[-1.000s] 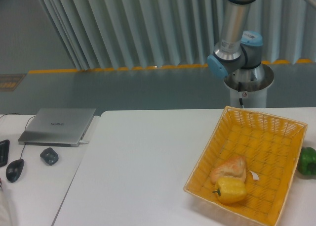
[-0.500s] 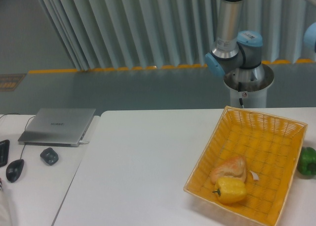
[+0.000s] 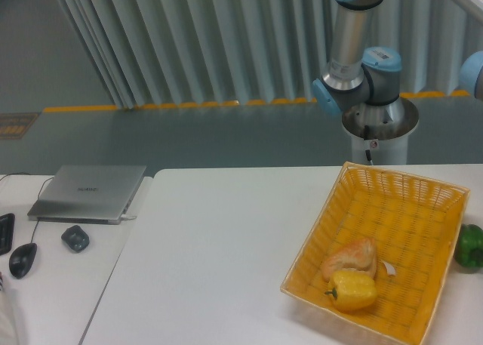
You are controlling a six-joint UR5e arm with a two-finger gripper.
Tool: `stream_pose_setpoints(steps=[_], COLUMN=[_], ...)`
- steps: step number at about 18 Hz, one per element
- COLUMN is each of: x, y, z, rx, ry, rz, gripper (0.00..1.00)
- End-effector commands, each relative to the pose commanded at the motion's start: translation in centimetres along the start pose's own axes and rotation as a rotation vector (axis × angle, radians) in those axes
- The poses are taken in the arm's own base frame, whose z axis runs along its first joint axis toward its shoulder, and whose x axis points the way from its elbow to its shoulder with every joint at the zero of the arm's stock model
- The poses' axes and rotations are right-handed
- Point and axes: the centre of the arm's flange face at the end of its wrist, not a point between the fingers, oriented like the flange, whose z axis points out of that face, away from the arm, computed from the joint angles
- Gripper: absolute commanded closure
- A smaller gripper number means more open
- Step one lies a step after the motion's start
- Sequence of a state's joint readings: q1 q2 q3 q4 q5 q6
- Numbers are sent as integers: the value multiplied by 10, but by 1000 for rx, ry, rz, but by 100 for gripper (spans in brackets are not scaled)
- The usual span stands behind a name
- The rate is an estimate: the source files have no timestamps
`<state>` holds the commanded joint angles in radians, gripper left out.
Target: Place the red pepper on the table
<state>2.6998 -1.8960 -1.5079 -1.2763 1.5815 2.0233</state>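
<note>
the gripper is out of frame, so its jaws cannot be told above the table.

The table is white, smooth and a little shiny. The basket is yellow and woven, with a rough, bumpy weave. In it, the yellow pepper looks smooth and glossy, and the bread roll looks matt and crusty. The green pepper is shiny. The arm is smooth grey metal with blue plastic caps. The laptop looks like matt grey metal. The mouse is dark plastic.
</note>
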Motion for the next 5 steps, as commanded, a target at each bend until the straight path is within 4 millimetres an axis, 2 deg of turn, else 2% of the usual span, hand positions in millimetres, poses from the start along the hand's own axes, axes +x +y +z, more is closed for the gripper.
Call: stream_pose_setpoints(steps=[5], x=[0], y=[-2], z=[0], rx=[2], ry=[1], rz=[9], gripper=[0])
